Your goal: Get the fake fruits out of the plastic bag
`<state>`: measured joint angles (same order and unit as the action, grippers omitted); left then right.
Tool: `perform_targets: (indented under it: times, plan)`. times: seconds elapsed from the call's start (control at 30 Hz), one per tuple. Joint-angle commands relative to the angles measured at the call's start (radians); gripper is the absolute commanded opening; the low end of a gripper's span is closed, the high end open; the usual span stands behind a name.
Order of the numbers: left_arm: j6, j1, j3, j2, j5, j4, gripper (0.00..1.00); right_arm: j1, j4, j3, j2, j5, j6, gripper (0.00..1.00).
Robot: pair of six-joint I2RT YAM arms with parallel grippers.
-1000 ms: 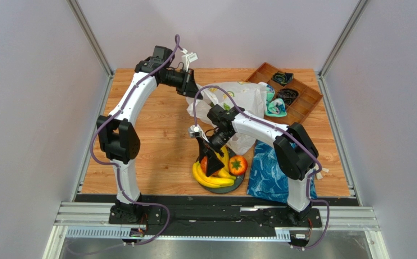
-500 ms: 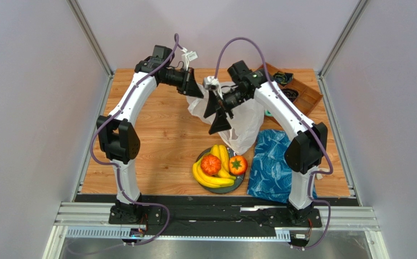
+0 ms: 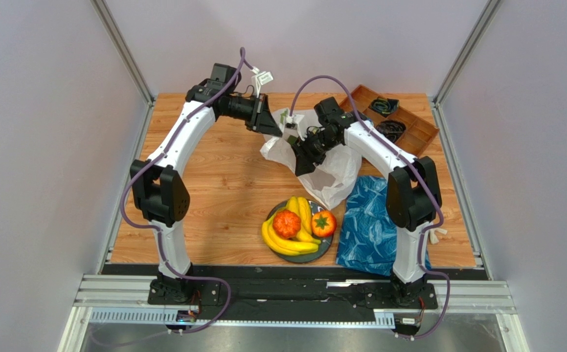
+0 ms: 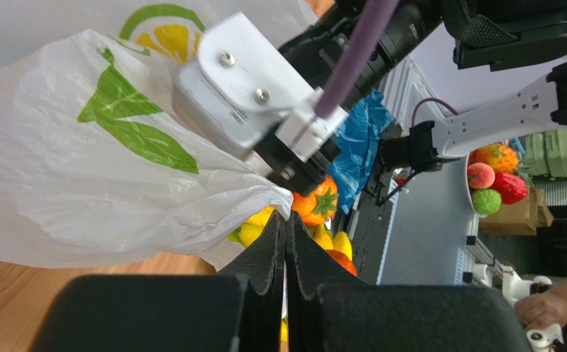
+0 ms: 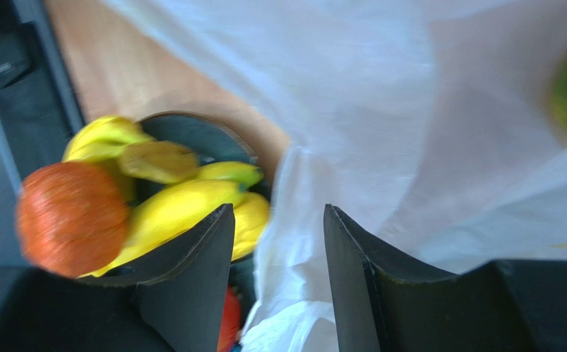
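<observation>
Left wrist view: the bag (image 4: 80, 183) is clamped in the left gripper (image 4: 286, 224). The right gripper (image 5: 279, 220) is seen parted before it.

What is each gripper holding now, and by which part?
The left gripper pinches the plastic bag by a bunched edge. The right gripper holds nothing, jaws apart.

Bright, even light, soft shadows; heavy motion blur in the right wrist view, plastic bag (image 5: 382, 110) well exposed.

The wooden surface (image 3: 213, 191) carries a dark plate (image 3: 329, 249) near the front, a blue cloth (image 3: 367, 227) just beside it, a white bag (image 3: 334, 172) behind, and a tray (image 3: 417, 145) far right.
</observation>
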<state>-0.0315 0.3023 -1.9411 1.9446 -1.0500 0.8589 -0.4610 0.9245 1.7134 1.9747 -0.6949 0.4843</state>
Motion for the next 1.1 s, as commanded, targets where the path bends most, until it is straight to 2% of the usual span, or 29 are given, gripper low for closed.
perform_targets:
  times: [0.0,0.2,0.33,0.4,0.53,0.67,0.77,0.8,0.87,0.9,0.93,1.07]
  plan:
    - [-0.03,0.004,0.016,-0.062,-0.047,-0.037,0.0,0.028,-0.225,0.005,-0.057,0.175,-0.147,0.5]
    - [-0.062,0.012,0.05,-0.061,-0.085,-0.058,0.0,0.1,-0.309,-0.04,-0.095,0.169,-0.226,0.49]
    - [-0.144,0.018,0.07,-0.068,-0.149,-0.119,0.0,0.11,-0.4,-0.103,-0.12,0.273,-0.251,0.54]
    - [-0.206,0.021,0.097,-0.076,-0.218,-0.208,0.0,0.105,-0.406,-0.087,-0.094,0.301,-0.271,0.62]
    - [-0.431,0.05,0.177,-0.085,-0.332,-0.395,0.0,0.091,-0.38,0.017,0.04,0.35,-0.332,0.65]
    - [-0.443,0.095,0.202,-0.075,-0.347,-0.413,0.0,0.088,-0.363,0.115,0.136,0.376,-0.401,0.66]
    - [-0.447,0.124,0.196,-0.052,-0.355,-0.419,0.0,0.082,-0.394,0.14,0.18,0.393,-0.414,0.71]
    - [-0.449,0.13,0.186,-0.046,-0.355,-0.425,0.0,0.082,-0.4,0.147,0.193,0.391,-0.426,0.76]
    - [-0.456,0.143,0.176,-0.024,-0.354,-0.431,0.0,0.082,-0.406,0.181,0.223,0.304,-0.437,0.8]
    - [-0.459,0.147,0.168,-0.016,-0.352,-0.442,0.0,0.081,-0.409,0.196,0.254,0.27,-0.441,0.92]
    - [-0.464,0.156,0.163,-0.006,-0.351,-0.445,0.0,0.079,-0.414,0.213,0.265,0.252,-0.452,1.0]
    - [-0.475,0.176,0.134,0.043,-0.357,-0.458,0.0,0.05,-0.454,0.299,0.349,0.146,-0.472,1.0]
